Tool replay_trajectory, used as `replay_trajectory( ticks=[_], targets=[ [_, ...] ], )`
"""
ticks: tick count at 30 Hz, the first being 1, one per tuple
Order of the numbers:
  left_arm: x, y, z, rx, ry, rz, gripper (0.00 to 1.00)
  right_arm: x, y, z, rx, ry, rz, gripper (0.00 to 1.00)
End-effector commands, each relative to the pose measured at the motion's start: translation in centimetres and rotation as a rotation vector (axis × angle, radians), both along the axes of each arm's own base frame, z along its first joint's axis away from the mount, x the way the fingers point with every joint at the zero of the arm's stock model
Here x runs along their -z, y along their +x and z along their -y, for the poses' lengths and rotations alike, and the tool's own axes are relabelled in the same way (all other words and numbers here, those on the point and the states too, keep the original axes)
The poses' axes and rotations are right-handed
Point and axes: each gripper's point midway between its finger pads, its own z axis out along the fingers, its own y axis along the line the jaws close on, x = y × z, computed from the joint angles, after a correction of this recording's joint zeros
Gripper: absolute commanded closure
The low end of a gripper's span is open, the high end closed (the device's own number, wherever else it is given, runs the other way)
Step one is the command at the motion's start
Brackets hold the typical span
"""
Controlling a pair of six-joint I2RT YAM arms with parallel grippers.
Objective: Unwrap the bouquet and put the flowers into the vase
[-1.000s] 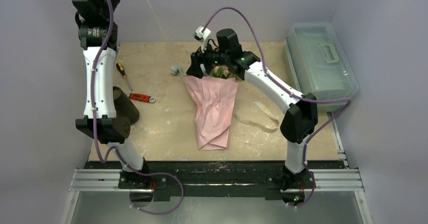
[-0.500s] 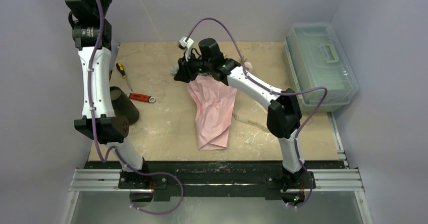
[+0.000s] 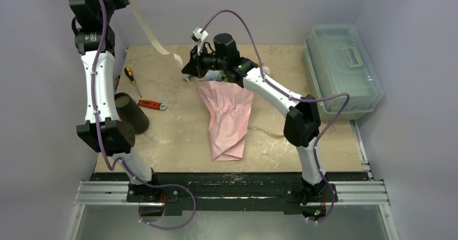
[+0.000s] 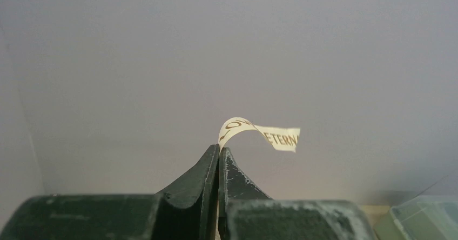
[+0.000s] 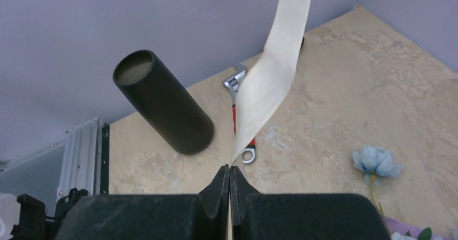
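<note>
The bouquet's pink paper [image 3: 229,115] lies wrapped round the stems mid-table. My right arm hides the flowers at its top. A pale-blue flower [image 5: 375,161] lies on the table beside lilac paper. The cream ribbon [image 3: 156,37] stretches between my two grippers. My left gripper [image 4: 219,149], raised high at the back left, is shut on the ribbon's printed end [image 4: 270,137]. My right gripper [image 5: 229,167], well above the table near the paper's top left corner [image 3: 190,71], is shut on the ribbon's [image 5: 275,67] lower part. The dark vase [image 3: 132,113] stands upright at the left, also seen in the right wrist view [image 5: 162,102].
A red-handled wrench [image 3: 151,105] and a yellow-handled screwdriver [image 3: 129,77] lie by the vase. A clear lidded box [image 3: 343,67] sits at the back right. A loose strip of ribbon [image 3: 270,132] lies right of the paper.
My right gripper moved left off the bouquet's top and shut on the ribbon. The left arm shifted slightly, and the ribbon now shows its broad face between both grippers.
</note>
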Motion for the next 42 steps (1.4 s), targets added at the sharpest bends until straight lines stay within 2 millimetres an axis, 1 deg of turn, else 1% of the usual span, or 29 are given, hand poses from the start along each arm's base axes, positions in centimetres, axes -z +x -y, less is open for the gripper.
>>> replay_trajectory(
  ticks=[1,2,4,6,7,10,12,13,14,15,16,17,19,20,22,23,24,25,27,29,33,37,39,42],
  targets=[
    [5.2,-0.2,-2.3,-0.101,0.056,-0.149,1.0,-8.6,-1.2,-0.2,-0.025,0.177,0.101,1.0],
    [6.9,-0.1,-2.9,-0.113,0.052,-0.186,1.0,-9.2,-1.3,-0.2,-0.026,0.19,0.1,1.0],
    [10.2,-0.2,-3.6,-0.108,0.042,-0.249,1.0,-11.2,-1.2,-0.3,-0.028,0.235,0.129,1.0],
    [13.0,-0.6,-4.0,-0.108,0.05,-0.302,1.0,-12.7,-1.1,-0.5,-0.027,0.268,0.144,1.0],
    [14.3,-0.8,-4.2,-0.108,0.059,-0.329,1.0,-13.7,-1.1,-0.5,-0.028,0.287,0.158,1.0],
    [18.5,-1.6,-4.5,-0.11,0.048,-0.428,1.0,-15.5,-0.9,-0.6,-0.02,0.325,0.177,1.0],
    [21.5,-2.3,-4.1,-0.084,0.036,-0.503,0.9,-16.6,-0.7,-0.5,-0.011,0.351,0.19,1.0],
    [22.6,-2.5,-4.0,-0.075,0.037,-0.531,0.8,-17.0,-0.6,-0.6,-0.007,0.363,0.198,1.0],
    [23.3,-2.8,-3.8,-0.057,0.041,-0.546,0.67,-17.4,-0.6,-0.6,-0.004,0.374,0.203,1.0],
    [23.3,-2.9,-3.3,-0.025,0.05,-0.543,0.55,-17.7,-0.4,-0.6,0.001,0.382,0.205,1.0],
    [23.0,-3.1,-2.7,0.007,0.059,-0.525,0.44,-18.0,-0.4,-0.6,0.002,0.391,0.208,1.0],
    [22.2,-3.2,-2.1,0.041,0.068,-0.491,0.38,-18.3,-0.4,-0.6,0.003,0.399,0.211,1.0],
    [19.3,-3.8,-0.7,0.108,0.094,-0.382,0.25,-18.7,-0.4,-0.5,0.006,0.408,0.218,1.0],
    [17.9,-4.2,0.1,0.15,0.106,-0.324,0.21,-18.7,-0.4,-0.5,0.006,0.41,0.22,1.0],
    [15.6,-5.5,2.2,0.253,0.136,-0.228,0.17,-19.0,-0.4,-0.5,0.007,0.416,0.226,1.0],
    [14.2,-6.4,3.6,0.326,0.161,-0.16,0.16,-19.1,-0.5,-0.5,0.006,0.42,0.23,1.0],
    [13.7,-7.0,4.2,0.36,0.168,-0.128,0.15,-19.4,-0.5,-0.4,0.008,0.426,0.236,1.0],
    [13.7,-7.9,5.1,0.418,0.175,-0.108,0.15,-19.7,-0.6,-0.4,0.008,0.431,0.242,1.0],
    [13.7,-9.4,6.0,0.494,0.167,-0.06,0.14,-20.4,-0.5,-0.2,0.013,0.443,0.258,1.0],
    [13.7,-11.3,7.5,0.6,0.18,-0.005,0.15,-21.3,-0.5,0.2,0.024,0.456,0.281,1.0],
    [14.9,-13.5,9.3,0.703,0.225,0.014,0.16,-22.9,-0.7,0.7,0.031,0.482,0.315,1.0],
    [17.0,-14.7,10.6,0.741,0.344,0.027,0.16,-23.4,-0.9,0.8,0.029,0.502,0.311,1.0],
    [18.6,-15.2,11.9,0.767,0.386,0.008,0.16,-23.7,-0.9,0.9,0.029,0.514,0.306,1.0],
    [20.2,-15.6,14.1,0.776,0.423,0.017,0.16,-23.9,-1.0,0.8,0.026,0.525,0.294,1.0]
  ],
)
